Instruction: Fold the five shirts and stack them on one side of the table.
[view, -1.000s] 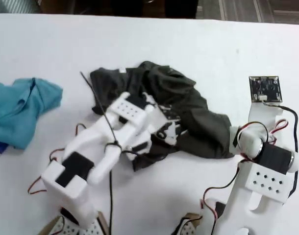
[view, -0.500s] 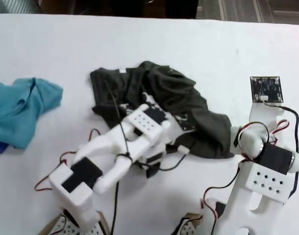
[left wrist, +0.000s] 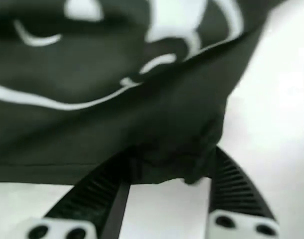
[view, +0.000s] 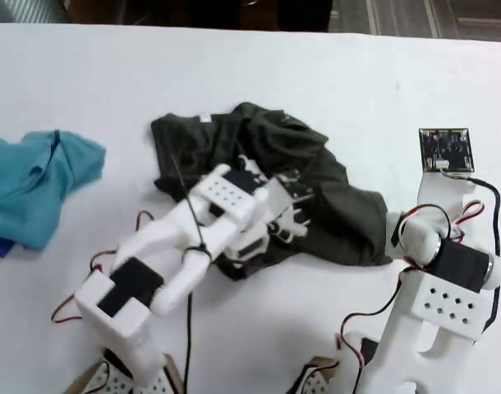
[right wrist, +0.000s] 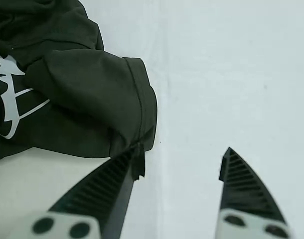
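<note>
While L fingers (left wrist: 232, 183) straddle black shirt (left wrist: 117, 94), R fingers (right wrist: 242, 191) spread.

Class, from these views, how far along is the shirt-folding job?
Done: nothing looks folded or stacked. The dark shirt lies crumpled in the middle, the teal shirt bunched off to one side. In hand: the open left gripper straddles the dark shirt's hem; the right gripper sits open beside its sleeve. Left: folding and stacking every shirt.
</note>
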Tool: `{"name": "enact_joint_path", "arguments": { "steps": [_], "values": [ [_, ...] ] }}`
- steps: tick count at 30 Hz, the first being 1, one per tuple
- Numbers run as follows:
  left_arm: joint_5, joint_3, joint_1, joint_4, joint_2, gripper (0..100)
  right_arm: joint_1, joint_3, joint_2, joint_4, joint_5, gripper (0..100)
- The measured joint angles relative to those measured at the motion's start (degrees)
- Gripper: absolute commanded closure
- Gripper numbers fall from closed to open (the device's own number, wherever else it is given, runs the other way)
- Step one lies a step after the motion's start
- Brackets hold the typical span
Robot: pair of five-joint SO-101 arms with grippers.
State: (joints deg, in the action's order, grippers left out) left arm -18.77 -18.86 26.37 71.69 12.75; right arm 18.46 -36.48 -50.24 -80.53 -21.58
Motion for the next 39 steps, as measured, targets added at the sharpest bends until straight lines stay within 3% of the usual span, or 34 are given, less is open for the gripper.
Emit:
{"name": "enact_joint_path", "arguments": {
  "steps": [1, 4, 12, 15, 22, 30, 35, 39],
  "values": [
    [-0.26, -0.88, -0.26, -0.09, 0.0, 98, 0.0, 0.0, 0.0, 0.0, 0.0, 75.1],
    [-3.16, -4.04, -0.26, -0.44, -0.62, 94, 0.0, 0.0, 0.0, 0.0, 0.0, 75.1],
    [-4.48, -7.03, -2.2, 1.14, -2.46, 98, 0.0, -1.67, 0.0, 0.44, 0.0, 75.1],
    [-4.48, -3.34, -6.68, 7.56, -2.29, 98, 0.0, -5.89, 0.0, 3.78, 0.0, 75.1],
    [-11.87, 12.04, -19.78, 27.34, -2.29, 98, 0.0, -11.78, 0.0, 10.99, 2.11, 74.8],
    [-12.48, 20.04, -35.52, 29.27, -11.43, 98, -3.87, -10.02, 6.77, 14.15, 6.51, 65.9],
    [-12.48, 16.09, -40.88, 29.36, -21.71, 98, -11.08, 0.0, 22.42, 7.12, 6.51, 66.5],
    [-12.48, 9.85, -45.19, 26.99, -27.43, 98, -16.44, 7.82, 35.08, 1.32, 6.51, 73.4]
  ]
}}
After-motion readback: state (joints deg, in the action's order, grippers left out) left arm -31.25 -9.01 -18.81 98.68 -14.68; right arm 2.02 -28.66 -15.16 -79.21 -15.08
